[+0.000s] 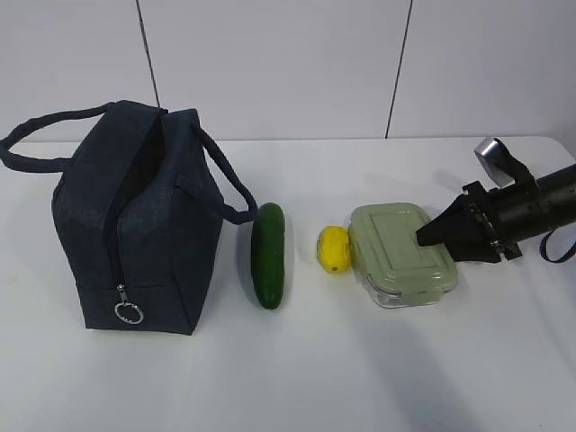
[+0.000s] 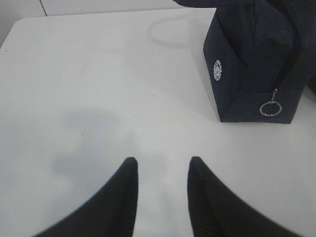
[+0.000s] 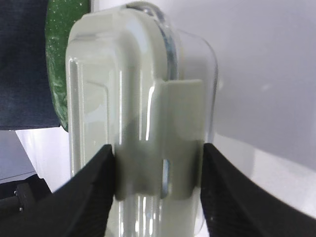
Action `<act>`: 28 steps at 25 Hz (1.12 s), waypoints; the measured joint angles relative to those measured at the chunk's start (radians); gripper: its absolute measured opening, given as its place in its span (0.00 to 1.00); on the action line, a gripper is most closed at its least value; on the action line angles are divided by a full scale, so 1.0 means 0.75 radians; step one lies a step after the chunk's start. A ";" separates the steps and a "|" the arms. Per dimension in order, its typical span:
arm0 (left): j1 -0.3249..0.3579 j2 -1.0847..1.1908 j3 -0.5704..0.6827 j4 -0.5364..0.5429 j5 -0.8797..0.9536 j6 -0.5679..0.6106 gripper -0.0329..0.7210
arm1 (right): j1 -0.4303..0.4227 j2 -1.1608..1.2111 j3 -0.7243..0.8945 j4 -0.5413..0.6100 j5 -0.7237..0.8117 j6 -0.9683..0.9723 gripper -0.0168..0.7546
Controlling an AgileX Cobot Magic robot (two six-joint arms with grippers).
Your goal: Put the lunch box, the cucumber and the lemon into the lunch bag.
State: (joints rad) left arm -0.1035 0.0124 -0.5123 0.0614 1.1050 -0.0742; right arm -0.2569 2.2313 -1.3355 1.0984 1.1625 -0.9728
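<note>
- right gripper (image 3: 158,190): black, reaching in from the right of the exterior view; fingers (image 3: 91,187) closed on the right long side of the lunch box (image 3: 138,118), one over the lid, the other outside the side wall in the right wrist view; box resting on the table, not raised
- lunch box: clear rectangular container, rounded corners, pale sage-green snap lid; right of centre on the table (image 1: 297,378), the gripper at its right side
- lemon (image 1: 333,248): small, bright yellow, just beside the left edge of the lunch box; whether touching cannot be told
- cucumber (image 1: 268,255): dark green, straight, lying front to back; near the lemon on its left, apart from it, and just beside the bag's right side
- lunch bag (image 1: 135,225): boxy dark navy fabric, upright at the left of the table; two loop handles; zipper running down the near end, silver ring pull (image 1: 128,312) low on that end; top gaping
- left gripper (image 2: 160,163): black jaws partly apart, nothing between them; over bare white table, the lunch bag well apart to its upper right in the left wrist view
</note>
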 joint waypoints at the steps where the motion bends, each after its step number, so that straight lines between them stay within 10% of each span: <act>1: 0.000 0.000 0.000 0.000 0.000 0.000 0.37 | 0.000 0.000 0.000 0.000 0.000 0.000 0.51; 28: 0.000 0.000 0.000 0.000 0.000 0.000 0.37 | 0.000 -0.081 0.000 0.005 -0.023 0.005 0.50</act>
State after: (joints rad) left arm -0.1035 0.0124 -0.5123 0.0614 1.1050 -0.0742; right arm -0.2569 2.1703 -1.3355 1.1025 1.1453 -0.9688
